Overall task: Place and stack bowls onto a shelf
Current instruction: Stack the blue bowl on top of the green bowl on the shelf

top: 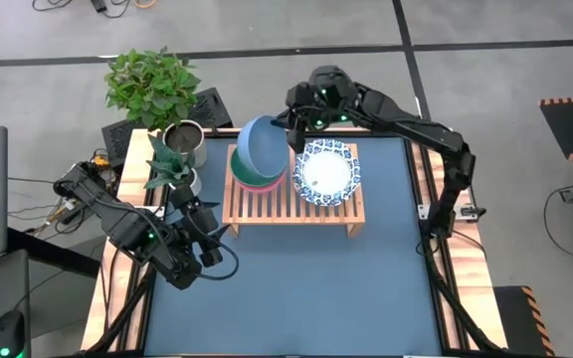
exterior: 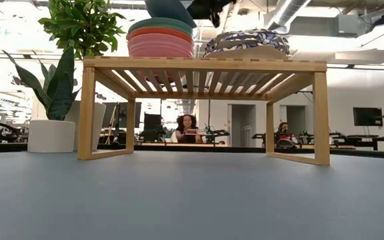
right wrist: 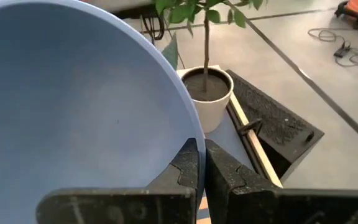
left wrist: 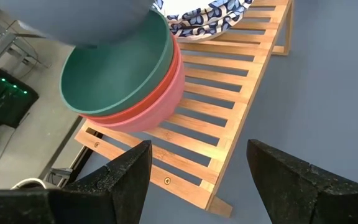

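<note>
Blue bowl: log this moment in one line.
right gripper: shut on blue bowl | above green bowl on shelf | left gripper: open

Plain blue bowl, green bowl in pink-red bowl, blue-patterned white bowls, light-wood shelf

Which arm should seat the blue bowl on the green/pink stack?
Right. The right gripper grips the blue bowl by its rim, tilted above the green bowl. The left gripper is open, off the shelf.
</note>
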